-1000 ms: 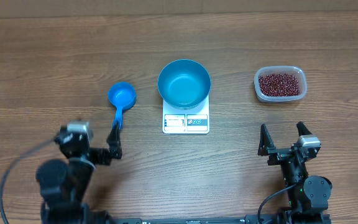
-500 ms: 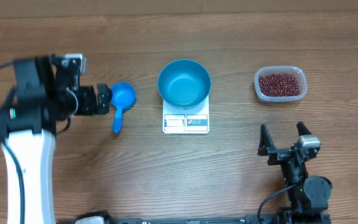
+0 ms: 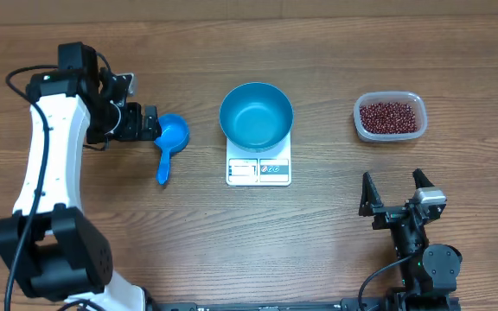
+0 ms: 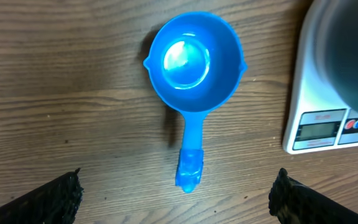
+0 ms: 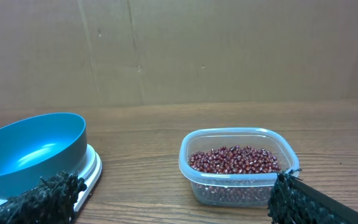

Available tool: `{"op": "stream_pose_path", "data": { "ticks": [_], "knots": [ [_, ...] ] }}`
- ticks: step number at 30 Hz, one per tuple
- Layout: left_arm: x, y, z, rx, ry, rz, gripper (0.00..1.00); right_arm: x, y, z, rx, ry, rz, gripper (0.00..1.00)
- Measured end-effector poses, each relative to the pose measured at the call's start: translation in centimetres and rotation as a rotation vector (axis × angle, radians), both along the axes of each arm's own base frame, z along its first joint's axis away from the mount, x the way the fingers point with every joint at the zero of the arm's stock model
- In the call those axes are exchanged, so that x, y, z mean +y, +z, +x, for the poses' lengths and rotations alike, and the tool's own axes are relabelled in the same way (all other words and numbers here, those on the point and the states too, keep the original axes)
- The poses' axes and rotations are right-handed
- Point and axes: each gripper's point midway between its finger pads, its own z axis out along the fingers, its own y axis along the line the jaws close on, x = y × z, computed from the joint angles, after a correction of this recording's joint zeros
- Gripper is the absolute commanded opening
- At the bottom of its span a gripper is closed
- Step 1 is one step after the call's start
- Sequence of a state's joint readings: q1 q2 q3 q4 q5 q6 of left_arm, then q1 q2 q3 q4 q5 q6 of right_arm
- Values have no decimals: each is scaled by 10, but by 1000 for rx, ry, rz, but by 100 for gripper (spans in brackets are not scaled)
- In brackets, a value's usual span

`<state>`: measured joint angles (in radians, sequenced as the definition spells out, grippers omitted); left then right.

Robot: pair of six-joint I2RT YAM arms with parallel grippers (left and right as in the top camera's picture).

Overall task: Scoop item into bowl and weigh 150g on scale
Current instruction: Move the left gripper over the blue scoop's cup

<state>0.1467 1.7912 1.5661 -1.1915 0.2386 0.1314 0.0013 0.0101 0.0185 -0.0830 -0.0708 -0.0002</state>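
Overhead, the left gripper [image 3: 150, 121] had swung across, the scoop [image 3: 169, 135] now just ahead of its wide-apart, empty jaws; the right gripper [image 3: 396, 192] stayed put, equally wide and empty.

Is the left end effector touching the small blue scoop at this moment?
Apart. The left wrist view shows the open left end effector with bare table between each finger and the scoop.

Blue scoop [image 4: 194, 68] on wood table [image 4: 61, 124], handle toward the wide-spread hand [image 4: 176, 184], scale [image 4: 319, 118] at right.
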Motion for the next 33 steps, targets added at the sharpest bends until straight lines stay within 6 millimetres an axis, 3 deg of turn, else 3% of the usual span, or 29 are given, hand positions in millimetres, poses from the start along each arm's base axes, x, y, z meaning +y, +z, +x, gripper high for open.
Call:
{"op": "stream_pose_path", "data": {
  "ticks": [7,10,16,26,33],
  "knots": [
    [3,-28,15,25,0,4,99,0,0,0,0,0,0,100],
    [6,-31,26,-13,1,14,100,0,0,0,0,0,0,100],
    [30,-30,42,-61,70,146,99,0,0,0,0,0,0,100],
    [10,-29,47,-79,26,163,100,0,0,0,0,0,0,100],
    [9,-30,44,-63,23,159,100,0,0,0,0,0,0,100]
  ]
}}
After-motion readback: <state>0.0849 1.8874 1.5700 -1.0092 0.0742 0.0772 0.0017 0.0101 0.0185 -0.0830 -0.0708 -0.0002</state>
